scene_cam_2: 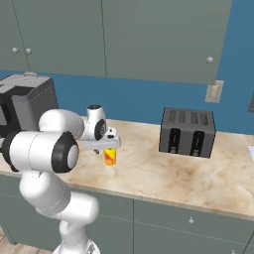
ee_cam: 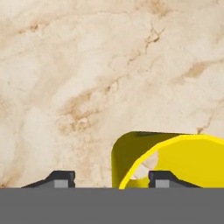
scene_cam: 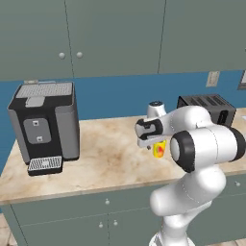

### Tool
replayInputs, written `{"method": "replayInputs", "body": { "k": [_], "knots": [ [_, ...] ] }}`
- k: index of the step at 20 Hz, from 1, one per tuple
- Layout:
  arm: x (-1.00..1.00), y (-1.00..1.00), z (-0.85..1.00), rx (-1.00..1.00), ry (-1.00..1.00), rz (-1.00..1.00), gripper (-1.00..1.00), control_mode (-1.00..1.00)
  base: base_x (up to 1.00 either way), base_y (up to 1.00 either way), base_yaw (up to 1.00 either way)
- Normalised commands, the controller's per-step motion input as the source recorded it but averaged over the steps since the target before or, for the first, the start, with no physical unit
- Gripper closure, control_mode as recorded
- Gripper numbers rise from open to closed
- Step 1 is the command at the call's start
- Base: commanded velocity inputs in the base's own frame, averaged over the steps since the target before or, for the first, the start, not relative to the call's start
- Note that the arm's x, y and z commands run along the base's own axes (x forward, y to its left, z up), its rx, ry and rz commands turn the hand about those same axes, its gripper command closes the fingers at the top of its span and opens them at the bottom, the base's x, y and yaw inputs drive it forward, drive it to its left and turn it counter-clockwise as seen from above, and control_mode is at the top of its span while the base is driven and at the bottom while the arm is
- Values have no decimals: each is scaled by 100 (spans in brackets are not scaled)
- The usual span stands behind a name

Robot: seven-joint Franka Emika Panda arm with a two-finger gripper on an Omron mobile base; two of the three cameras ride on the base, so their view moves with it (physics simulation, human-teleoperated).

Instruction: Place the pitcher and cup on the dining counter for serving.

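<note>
Overhead — cup [ee_cam: 175, 162] rim astride one fingertip [ee_cam: 164, 178]

I see a counter [scene_cam: 96, 158] with cabinets [scene_cam: 115, 36] on the wall above it and cabinet doors [scene_cam_2: 188, 225] below it. On the counter's left end sits a coffee machine [scene_cam: 44, 126]. On the right side, near the back wall, sits a toaster [scene_cam_2: 188, 131]. Behind the toaster, a wall outlet [scene_cam_2: 214, 92] is on the wall. The cup [scene_cam_2: 110, 156] stands on the counter between the coffee machine and the toaster, nearer the front edge than the toaster is. My gripper [ee_cam: 108, 178] hangs right over the cup. In the hand view, one fingertip [ee_cam: 162, 179] is over the cup's open top and the other is just outside its rim.
</note>
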Motion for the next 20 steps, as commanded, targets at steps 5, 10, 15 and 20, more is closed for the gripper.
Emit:
{"method": "replayInputs", "body": {
  "k": [5, 10, 15, 20],
  "knots": [
    [0, 0, 0, 0, 0, 0, 100, -100, 0, 0, 0],
    [-2, 0, 6, 0, -8, 0, 100, -100, 0, 0, 0],
    [-16, 0, 47, 0, -20, 0, 100, -100, 0, 0, 0],
    [-20, 0, 66, 0, -25, -1, 100, -100, 0, 0, 0]
  ]
}}
